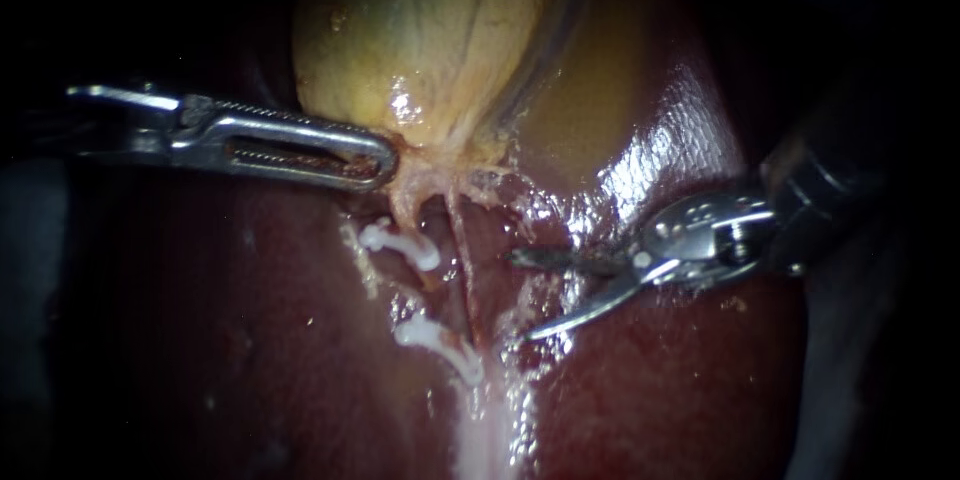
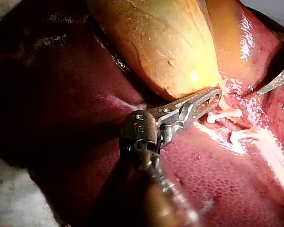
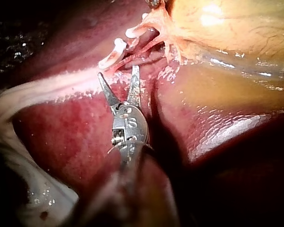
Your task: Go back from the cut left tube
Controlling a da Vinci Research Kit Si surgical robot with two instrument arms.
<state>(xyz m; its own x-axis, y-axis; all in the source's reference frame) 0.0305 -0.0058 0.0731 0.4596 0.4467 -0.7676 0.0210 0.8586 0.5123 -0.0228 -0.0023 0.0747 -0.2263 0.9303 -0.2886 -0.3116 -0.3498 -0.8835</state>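
— Endoscope view, left instrument [image 1: 375, 162]: what are the jaws doing?
— Clamped on the lower end of the gallbladder [image 1: 420, 30], one jaw each side of the tissue. Left wrist view shows the same grip.
— Right instrument [image 1: 522, 296]?
— Comes in from the right, two thin blades spread wide with nothing between them. Tips hang over the liver [image 1: 250, 360], touching no tube.
— Where's the left tube [image 1: 402, 208]?
— Runs down from the gallbladder's neck, just below the left instrument's tip. Two white clips on it: upper clip [image 1: 400, 243] close under the neck, lower clip [image 1: 437, 342] further down on the pale band. The tube looks parted between them, a short orange stump by the upper clip.
— How near are the blades?
— Near but apart, on the right side. A second, thin reddish tube [image 1: 463, 280] runs between the blade tips and the clips.
— Right wrist view agree?
— Yes, blades open, both clips ahead of the tips, no contact.
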